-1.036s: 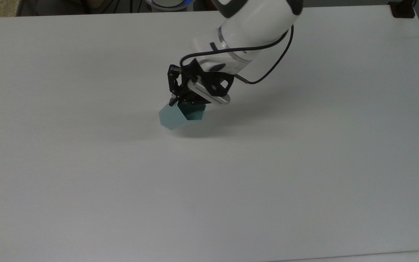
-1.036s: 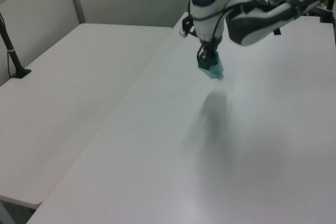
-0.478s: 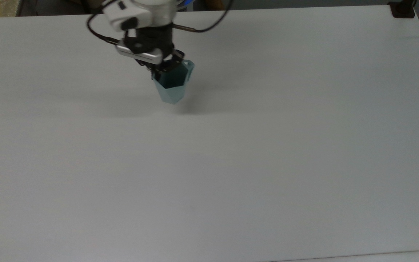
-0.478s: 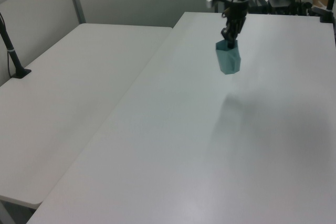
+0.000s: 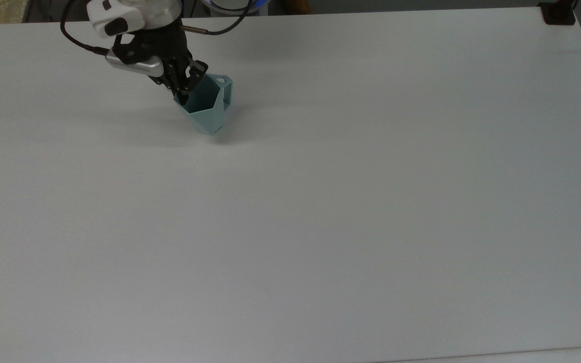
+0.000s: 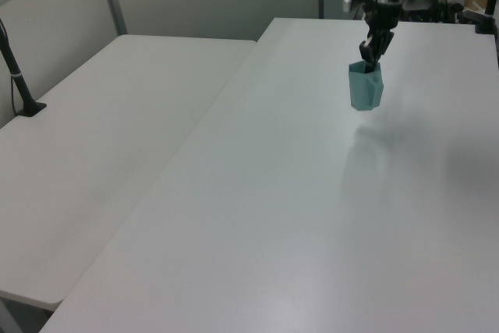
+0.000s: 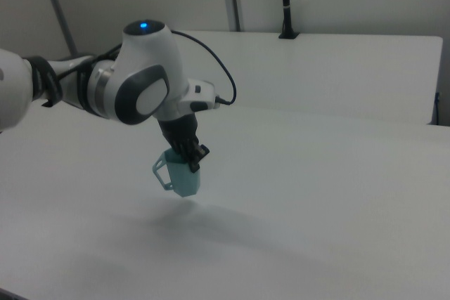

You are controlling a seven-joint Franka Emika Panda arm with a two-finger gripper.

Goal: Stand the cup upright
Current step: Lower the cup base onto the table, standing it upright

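Observation:
The pale teal cup point(image 5: 208, 112) hangs mouth-up above the white table point(image 5: 351, 201), near the top view's upper left. Its angular handle point(image 5: 226, 91) points to the top view's right. My gripper point(image 5: 185, 92) is shut on the cup's rim, one finger inside the dark teal opening. In the left view the cup point(image 6: 365, 88) hangs upright under the gripper point(image 6: 372, 56) near the far end of the table. In the right view the cup point(image 7: 182, 178) floats a little above its shadow, handle to the right view's left, with the gripper point(image 7: 191, 160) pinching the rim.
A second white table point(image 6: 101, 138) adjoins on the left view's left, with a black post point(image 6: 17, 76) clamped at its edge. Another black clamp point(image 5: 558, 14) sits at the top view's upper right corner.
The arm has swung toward the top view's upper left, carrying the cup. The cup has turned from tilted on its side to mouth-up.

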